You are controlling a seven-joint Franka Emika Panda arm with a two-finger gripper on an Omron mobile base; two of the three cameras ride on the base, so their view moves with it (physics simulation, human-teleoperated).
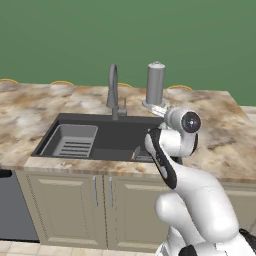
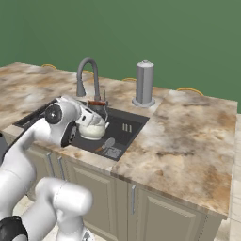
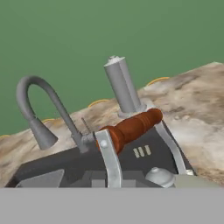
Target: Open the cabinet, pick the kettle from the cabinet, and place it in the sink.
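The cream-white kettle [image 2: 92, 127] shows against the dark grey sink [image 2: 134, 123], at the right end of the basin near the faucet [image 2: 87, 75]. I cannot tell whether it rests on the bottom or is held up. My gripper [image 2: 95, 106] is shut on it below its reddish-brown wooden handle [image 3: 131, 127], which lies close and slanted in the hand view above the lid knob [image 3: 159, 176]. In the left base view my own wrist hides the kettle, over the sink [image 1: 75, 120]. The cabinet is out of view.
A ribbed tray insert [image 1: 75, 141] fills the basin's left end. A tall grey cylinder [image 2: 144, 84] stands on the marble counter [image 2: 188, 136] behind the sink's right corner. A small grey utensil [image 2: 110, 148] lies in the basin's front corner. Low beige cabinets [image 1: 95, 210] are below.
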